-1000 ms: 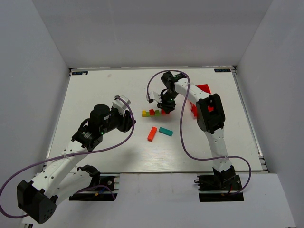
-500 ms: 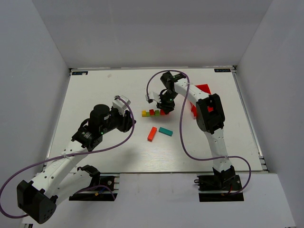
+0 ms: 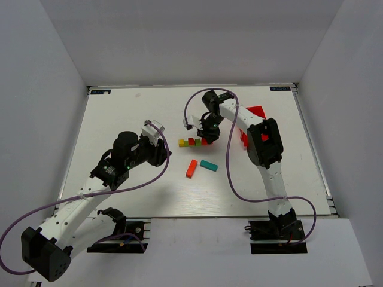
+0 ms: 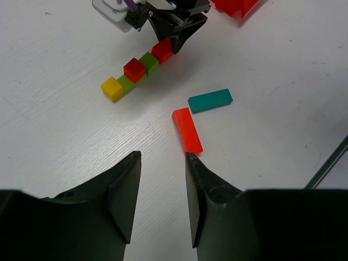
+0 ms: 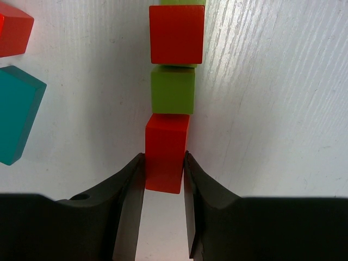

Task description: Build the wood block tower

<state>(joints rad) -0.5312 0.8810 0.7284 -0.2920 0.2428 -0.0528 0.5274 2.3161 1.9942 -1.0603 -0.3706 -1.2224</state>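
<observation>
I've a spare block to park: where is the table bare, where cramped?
Bare: table far left beyond the left arm, and near right beside the right arm. Cramped: around the cube row, right hand, orange bar and teal bar.

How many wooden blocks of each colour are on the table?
Yellow cube: 1
Green cubes: 2
Red cubes: 2
Orange bar: 1
Teal bar: 1
Total: 7 blocks

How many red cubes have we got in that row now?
2. One red cube sits mid-row between two green cubes. The end red cube is clamped in the right gripper, which may hide others beneath it.
</observation>
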